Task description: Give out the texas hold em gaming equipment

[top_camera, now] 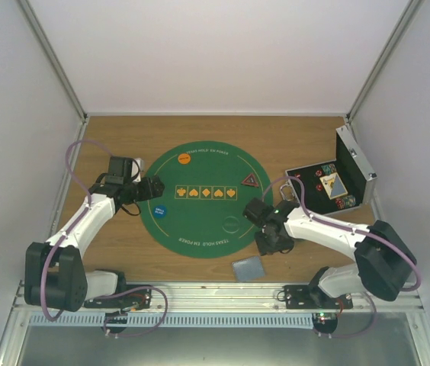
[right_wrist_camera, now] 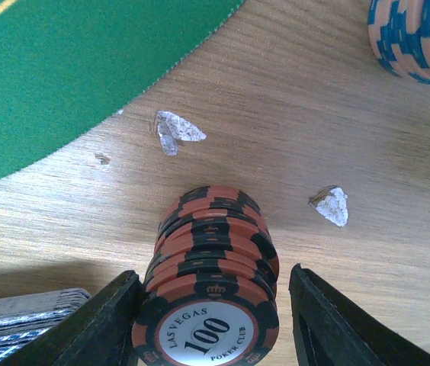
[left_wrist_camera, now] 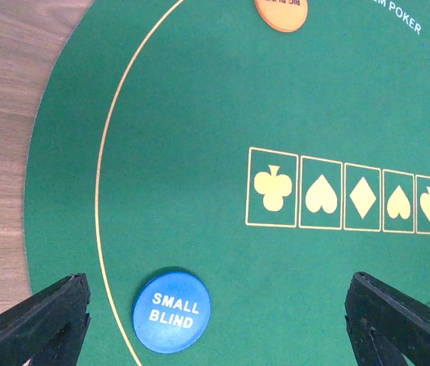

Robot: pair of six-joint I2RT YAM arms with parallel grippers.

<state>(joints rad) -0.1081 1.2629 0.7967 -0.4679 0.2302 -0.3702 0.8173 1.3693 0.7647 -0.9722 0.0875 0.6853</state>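
Straddling the orange-and-black 100 chip stack (right_wrist_camera: 207, 229) on the bare desk (right_wrist_camera: 314, 114) beside the green felt mat (right_wrist_camera: 62, 69) with the right claw (right_wrist_camera: 213, 276) (one finger touching, the other just clear, so not clamped), holding the left claw (left_wrist_camera: 216, 290) spread wide above the mat's blue SMALL BLIND disc (left_wrist_camera: 171, 309).

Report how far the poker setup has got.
Done: orange disc, blue disc and dark triangular marker sit on the mat. In hand: right gripper straddles a red chip stack beside the mat, not clamped. Remaining: card pile off the mat, items in the case.
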